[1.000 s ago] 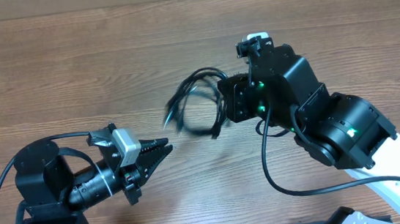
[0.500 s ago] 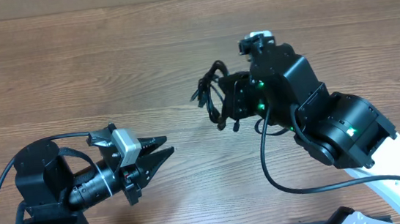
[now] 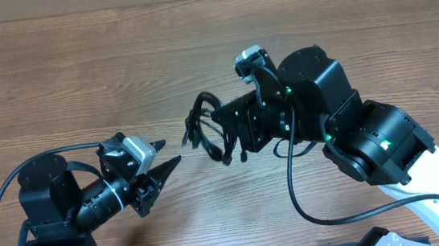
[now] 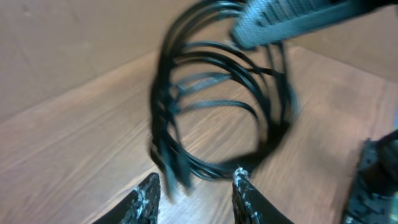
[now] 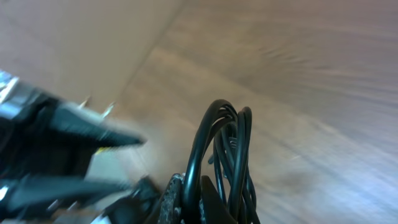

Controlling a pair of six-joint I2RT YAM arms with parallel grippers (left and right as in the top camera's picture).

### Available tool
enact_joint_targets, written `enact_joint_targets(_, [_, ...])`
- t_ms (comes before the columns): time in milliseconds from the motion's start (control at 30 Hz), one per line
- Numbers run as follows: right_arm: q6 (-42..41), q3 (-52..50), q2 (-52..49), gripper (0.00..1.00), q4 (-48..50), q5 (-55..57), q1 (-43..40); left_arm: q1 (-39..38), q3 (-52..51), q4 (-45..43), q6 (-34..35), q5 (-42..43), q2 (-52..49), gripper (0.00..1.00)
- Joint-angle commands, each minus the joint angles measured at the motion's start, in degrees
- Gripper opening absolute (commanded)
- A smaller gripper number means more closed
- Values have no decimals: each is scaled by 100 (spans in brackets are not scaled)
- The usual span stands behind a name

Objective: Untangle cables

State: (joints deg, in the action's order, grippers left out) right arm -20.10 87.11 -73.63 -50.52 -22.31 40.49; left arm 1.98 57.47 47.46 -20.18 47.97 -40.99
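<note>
Cables (image 3: 202, 129), a loose coil of thin black cord, hang over the middle of the bench (image 3: 76, 64), with the right gripper (image 3: 232, 126) fingers clamped together on one side of the loops. The left gripper (image 3: 166, 154) points at the coil from just beside it, its fingers apart and holding nothing.

The cables (image 3: 202, 129) are over the middle of the table (image 3: 76, 64), at the tip of the right gripper (image 3: 231, 130), which reaches in from 4 o'clock. The left gripper (image 3: 167, 154) sits at 8 o'clock from the cables, near but apart, pointing toward 2 o'clock.
</note>
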Motion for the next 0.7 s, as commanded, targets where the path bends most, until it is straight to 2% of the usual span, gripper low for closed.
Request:
enact_joint_targets(0, [83, 179, 48, 4, 33, -994, -9, -13, 26, -127, -177, -299, 50, 38])
enact_joint_targets(167, [87, 179, 85, 4, 101, -1727, -9, -13, 26, -133, -236, -293, 50, 40])
enact_joint_targets(367, [63, 210, 136, 4, 295, -2402, -9, -13, 26, 31, -643, 83, 50, 52])
enact_joint_targets(533, [-111, 267, 136, 4, 358, -2905, -9, -13, 20, 181, -857, 96, 31, 53])
enact_joint_targets(600, [-111, 267, 136, 4, 372, -3034, -9, -13, 11, 177, -857, 96, -2, 48])
enact_joint_targets(667, [-131, 267, 136, 4, 376, -3097, -9, -13, 4, 177, -857, 96, -42, 20])
